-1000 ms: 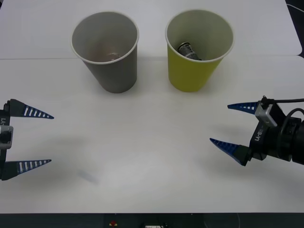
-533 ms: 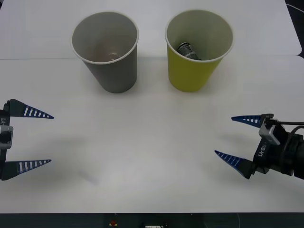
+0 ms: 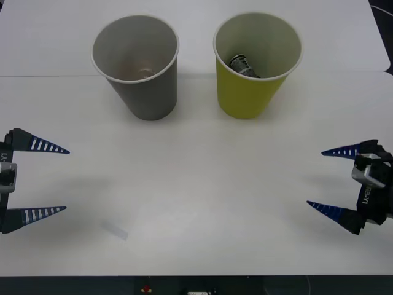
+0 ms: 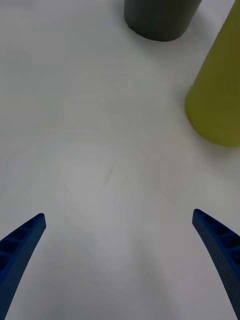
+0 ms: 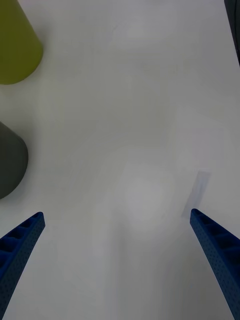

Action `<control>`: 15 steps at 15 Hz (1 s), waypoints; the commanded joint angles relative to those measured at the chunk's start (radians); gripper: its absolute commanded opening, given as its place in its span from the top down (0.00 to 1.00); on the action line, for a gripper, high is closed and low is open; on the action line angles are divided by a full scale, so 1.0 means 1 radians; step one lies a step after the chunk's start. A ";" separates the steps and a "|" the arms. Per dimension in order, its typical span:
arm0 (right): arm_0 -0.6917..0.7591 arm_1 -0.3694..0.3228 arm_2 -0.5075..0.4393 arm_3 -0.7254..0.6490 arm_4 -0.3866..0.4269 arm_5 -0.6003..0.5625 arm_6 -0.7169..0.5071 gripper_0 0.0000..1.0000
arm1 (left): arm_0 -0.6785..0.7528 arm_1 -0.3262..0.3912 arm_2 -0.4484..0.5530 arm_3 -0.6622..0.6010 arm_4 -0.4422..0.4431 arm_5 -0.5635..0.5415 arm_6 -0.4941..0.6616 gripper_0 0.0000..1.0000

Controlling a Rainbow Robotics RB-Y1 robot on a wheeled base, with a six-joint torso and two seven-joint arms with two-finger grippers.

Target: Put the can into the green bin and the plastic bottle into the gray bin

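The can lies tilted inside the green bin, which stands upright at the back right of the table. The gray bin stands upright to its left; something pale rests at its bottom, too faint to identify. The plastic bottle is hidden or out of view. My right gripper hovers open and empty over the table's right edge, well short of the green bin. My left gripper is open and empty at the left edge, with the gray bin off to one side.
A small flat clear strip lies on the white table near the front left, also visible as a strip near my left fingers. The table's front edge runs along the bottom of the front view.
My right gripper has drawn back toward the right edge of the table and slightly toward the front, staying open. The left gripper, both bins and the can have not moved.
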 commanded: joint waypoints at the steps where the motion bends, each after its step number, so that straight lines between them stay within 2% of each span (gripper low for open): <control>1: 0.008 -0.105 0.000 -0.004 -0.044 0.001 -0.013 0.00 | 0.000 0.000 0.000 0.000 0.000 0.000 0.000 0.00; 6: 0.041 -0.260 -0.029 -0.042 -0.084 0.003 -0.029 0.00 | 0.000 0.000 0.000 0.000 0.000 0.000 0.000 0.00; 10: 0.095 -0.329 -0.072 -0.103 -0.098 0.015 -0.052 0.00 | 0.000 0.000 0.000 0.000 0.000 0.000 0.000 0.00; 15: 0.103 -0.389 -0.081 -0.113 -0.132 0.018 -0.062 0.00 | 0.000 0.000 0.000 0.000 0.000 0.000 0.000 0.00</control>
